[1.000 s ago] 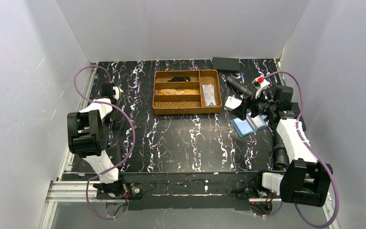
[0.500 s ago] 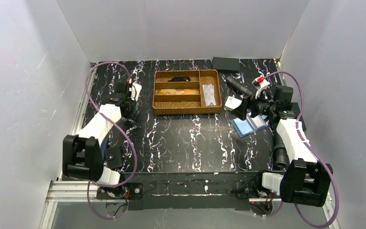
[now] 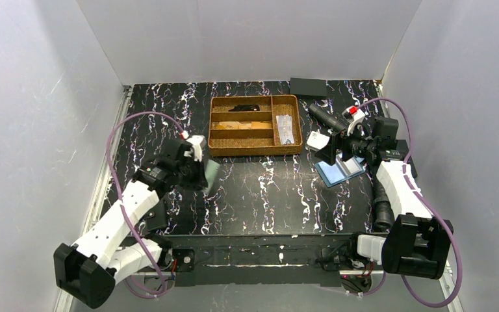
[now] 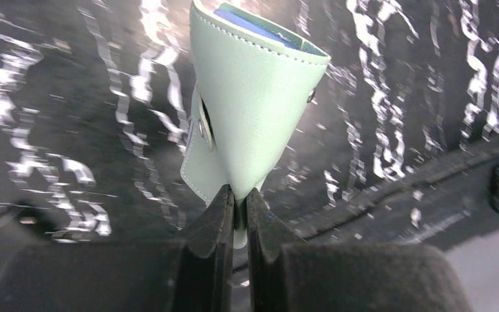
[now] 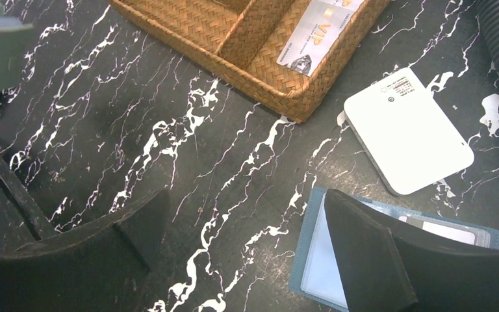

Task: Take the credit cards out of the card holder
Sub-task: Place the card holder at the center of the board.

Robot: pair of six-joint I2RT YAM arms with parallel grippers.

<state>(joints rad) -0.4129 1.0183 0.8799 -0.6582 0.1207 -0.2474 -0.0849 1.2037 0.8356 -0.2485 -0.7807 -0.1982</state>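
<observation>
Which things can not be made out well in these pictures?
- Cards in the card holder: left wrist view shows only a blue edge; the holder hides the rest.
- Blue holder: right wrist view, partly behind the right jaws, cut by the bottom edge.
- Tray contents: top view, too small.

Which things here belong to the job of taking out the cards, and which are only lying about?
For the job: card holder, blue card inside it, left gripper gripping it.
Lying about: woven tray, white box, blue holder, black box.
</observation>
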